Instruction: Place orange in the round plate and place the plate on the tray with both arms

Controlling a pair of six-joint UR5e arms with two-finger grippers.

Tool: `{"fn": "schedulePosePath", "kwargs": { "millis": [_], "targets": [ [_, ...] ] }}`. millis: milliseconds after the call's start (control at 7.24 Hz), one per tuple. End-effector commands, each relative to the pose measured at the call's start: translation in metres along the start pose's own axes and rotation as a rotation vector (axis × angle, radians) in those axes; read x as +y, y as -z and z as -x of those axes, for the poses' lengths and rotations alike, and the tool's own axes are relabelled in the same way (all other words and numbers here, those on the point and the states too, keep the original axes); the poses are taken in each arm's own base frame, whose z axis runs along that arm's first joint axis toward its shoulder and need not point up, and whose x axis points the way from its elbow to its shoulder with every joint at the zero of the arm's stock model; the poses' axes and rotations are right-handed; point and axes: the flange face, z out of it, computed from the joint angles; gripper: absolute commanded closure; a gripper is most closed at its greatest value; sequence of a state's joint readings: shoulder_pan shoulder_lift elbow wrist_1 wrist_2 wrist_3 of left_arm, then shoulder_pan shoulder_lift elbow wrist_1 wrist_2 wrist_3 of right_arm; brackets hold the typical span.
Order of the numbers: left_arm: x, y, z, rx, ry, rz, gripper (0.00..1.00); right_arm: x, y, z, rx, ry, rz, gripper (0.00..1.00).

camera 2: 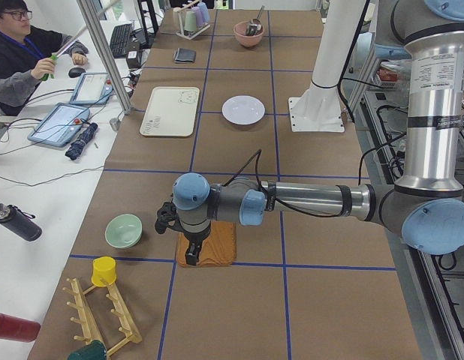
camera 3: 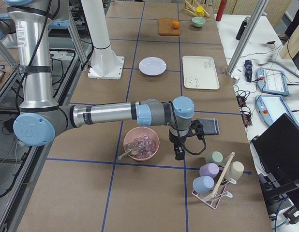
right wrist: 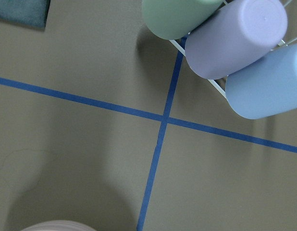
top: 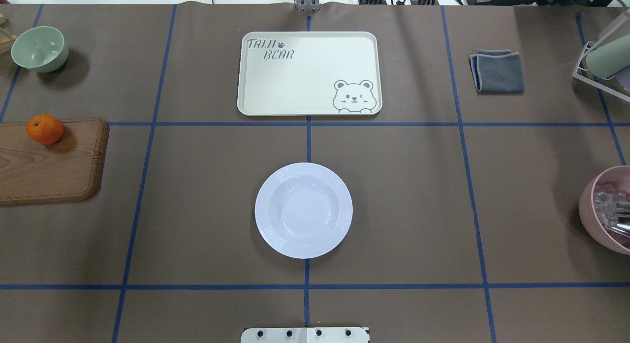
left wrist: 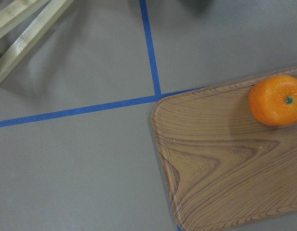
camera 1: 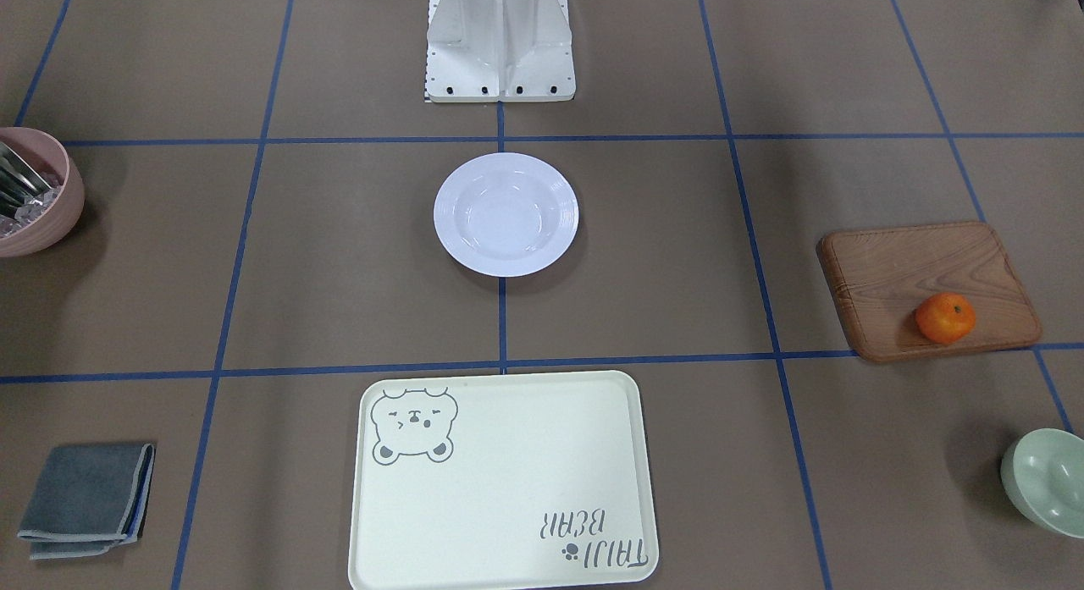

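Note:
The orange (top: pixel 45 129) lies on the far half of the brown wooden board (top: pixel 49 166) at the table's left end, and it also shows at the right edge of the left wrist view (left wrist: pixel 276 100). The empty white round plate (top: pixel 303 210) sits mid-table, near the robot's base. Beyond it lies the cream bear tray (top: pixel 309 73), with nothing on it. My left gripper (camera 2: pixel 191 255) hangs over the board's outer end, short of the orange. My right gripper (camera 3: pixel 179 153) hangs at the opposite end, beside the pink bowl (camera 3: pixel 141 143). For either gripper I cannot tell whether it is open or shut.
A pale green bowl (top: pixel 39 48) stands beyond the board. A folded grey cloth (top: pixel 498 71) lies at the far right. A rack of pastel cups (camera 3: pixel 215 179) stands past my right gripper, and a wooden rack (camera 2: pixel 104 315) past my left. A person sits across the table.

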State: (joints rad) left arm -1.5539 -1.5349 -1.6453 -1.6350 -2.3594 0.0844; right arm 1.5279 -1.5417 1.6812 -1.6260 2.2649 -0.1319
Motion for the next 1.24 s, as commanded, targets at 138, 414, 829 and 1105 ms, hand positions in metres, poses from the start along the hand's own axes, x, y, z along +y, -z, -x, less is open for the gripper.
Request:
{"fn": "schedulePosePath", "kwargs": {
  "millis": [138,414,829,1105],
  "targets": [
    [-0.006,0.008,-0.007,0.0,-0.015,-0.016,0.02,-0.005,0.011,0.008,0.007,0.019,-0.023,0.0],
    [-0.01,0.024,-0.023,-0.004,-0.049,-0.048,0.02,-0.007,0.029,0.027,-0.003,0.055,-0.059,0.0],
    [-0.041,0.062,-0.057,-0.024,-0.194,-0.205,0.02,-0.037,0.067,0.064,-0.072,0.232,-0.259,0.0],
    [-0.058,0.056,-0.05,-0.02,-0.219,-0.228,0.02,-0.035,0.062,0.062,-0.095,0.178,-0.308,0.0]
  ]
}}
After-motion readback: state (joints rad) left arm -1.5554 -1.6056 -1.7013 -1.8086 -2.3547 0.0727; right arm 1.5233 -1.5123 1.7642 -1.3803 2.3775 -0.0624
